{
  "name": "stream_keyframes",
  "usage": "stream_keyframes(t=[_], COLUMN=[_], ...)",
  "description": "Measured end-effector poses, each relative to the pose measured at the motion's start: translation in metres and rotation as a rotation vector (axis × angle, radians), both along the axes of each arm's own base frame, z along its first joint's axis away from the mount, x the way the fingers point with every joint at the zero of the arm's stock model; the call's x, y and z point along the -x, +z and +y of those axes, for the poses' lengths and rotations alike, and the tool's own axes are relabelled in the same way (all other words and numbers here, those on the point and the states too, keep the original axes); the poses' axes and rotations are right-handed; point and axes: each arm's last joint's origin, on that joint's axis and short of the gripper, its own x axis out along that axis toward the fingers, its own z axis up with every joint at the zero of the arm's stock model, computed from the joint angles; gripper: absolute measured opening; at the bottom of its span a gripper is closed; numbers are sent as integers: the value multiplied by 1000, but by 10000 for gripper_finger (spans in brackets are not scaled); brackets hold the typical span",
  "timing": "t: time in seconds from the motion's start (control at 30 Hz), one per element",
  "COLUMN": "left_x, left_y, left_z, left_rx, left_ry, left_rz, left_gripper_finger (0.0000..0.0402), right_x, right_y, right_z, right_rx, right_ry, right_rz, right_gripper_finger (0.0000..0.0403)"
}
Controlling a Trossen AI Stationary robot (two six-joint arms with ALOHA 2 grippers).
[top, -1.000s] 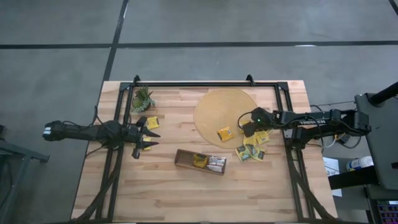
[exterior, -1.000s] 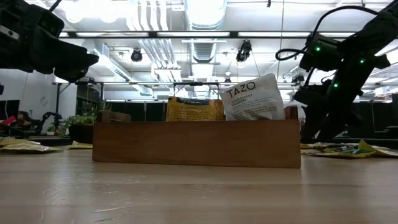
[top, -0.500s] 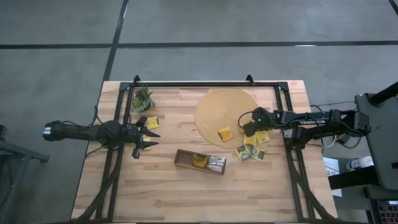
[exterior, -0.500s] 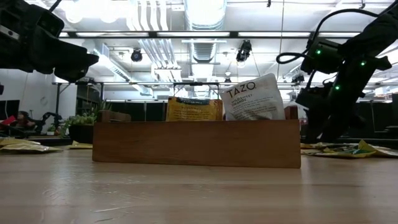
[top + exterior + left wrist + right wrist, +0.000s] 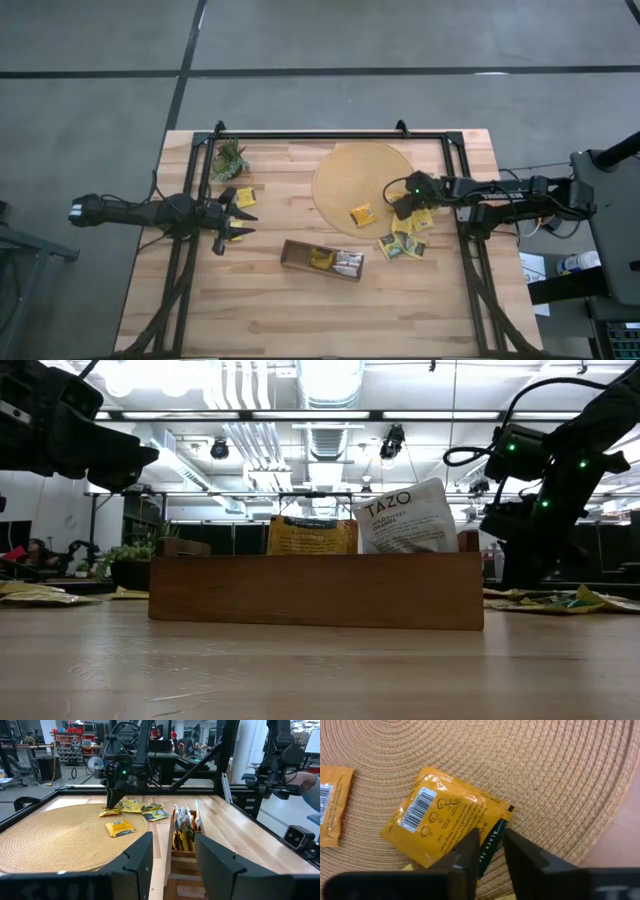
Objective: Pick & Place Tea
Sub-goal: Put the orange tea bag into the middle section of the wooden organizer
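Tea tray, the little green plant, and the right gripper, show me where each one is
Tea tray point(image 5: 294, 255): high view, on its left end wall.
Green plant point(image 5: 230, 158): high view, middle of its leaves.
Right gripper point(image 5: 492, 845): right wrist view, midway between fingertips, closing on a yellow tea sachet point(image 5: 445, 820) on the round mat point(image 5: 545, 765).

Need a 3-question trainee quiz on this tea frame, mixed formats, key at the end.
1. True or false: the right pincer is down at a yellow tea sachet on the round woven mat.
2. Which holds upright sachets: A) wooden tray B) mat C) small green plant?
3. Fill in: the left pincer waits beside the ___ edge of the table.

Key: 1 true; 2 A; 3 left.
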Motion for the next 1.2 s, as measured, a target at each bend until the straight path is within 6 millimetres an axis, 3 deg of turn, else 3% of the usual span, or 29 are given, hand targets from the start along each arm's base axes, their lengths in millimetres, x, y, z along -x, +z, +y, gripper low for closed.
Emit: stream_keyframes(t=[0.23, 0.7, 1.2], left_x=[0, 0, 0], left_y=[0, 0, 0], left_z=[0, 0, 0], left_rx=[0, 0, 0], left_ry=[0, 0, 0], left_rz=[0, 0, 0], left_gripper_finger=[139, 139, 139], right_x=[1, -15, -48], right_y=[0, 27, 75], right_z=[-2, -4, 38], right_rx=[25, 62, 239], right_ry=[52, 122, 333], right_rz=[25, 23, 9], right_gripper_finger=[13, 8, 8])
